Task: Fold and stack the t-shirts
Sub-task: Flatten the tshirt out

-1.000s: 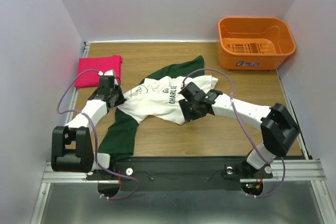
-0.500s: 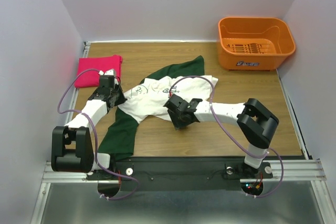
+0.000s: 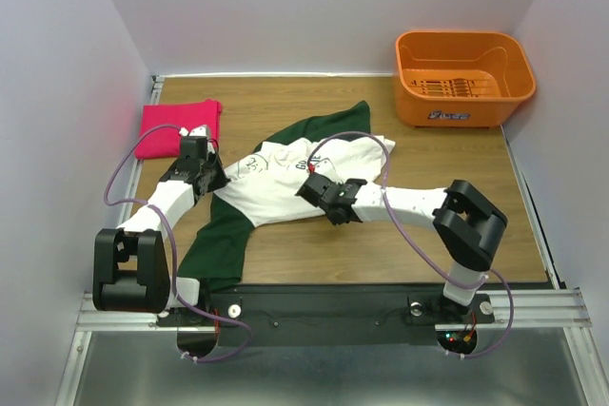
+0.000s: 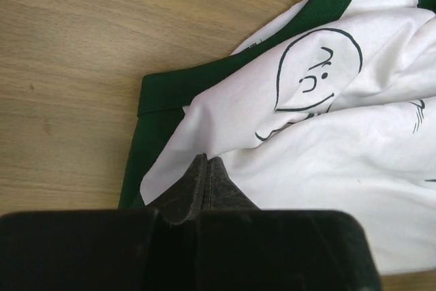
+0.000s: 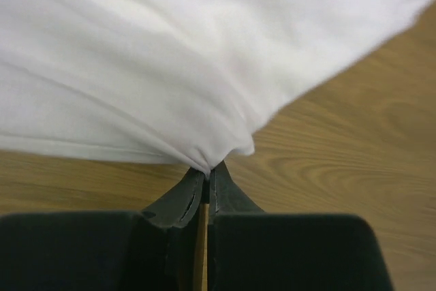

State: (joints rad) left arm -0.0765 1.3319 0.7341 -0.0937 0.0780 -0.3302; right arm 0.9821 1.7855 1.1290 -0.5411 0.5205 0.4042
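The white t-shirt with dark green sleeves lies crumpled mid-table, its cartoon face showing in the left wrist view. My left gripper is shut on white cloth beside the green sleeve, at the shirt's left side. My right gripper is shut on a bunched bit of the white hem, at the shirt's near edge. The pink-red t-shirt lies folded at the back left, apart from both grippers.
An orange plastic basket stands at the back right corner. One green sleeve trails toward the near edge by the left arm's base. Walls close in the table on the left, back and right.
My right gripper moved left along the shirt's near edge and went from open to shut on the hem. The shirt's right side lies much as before. The left arm has not moved.
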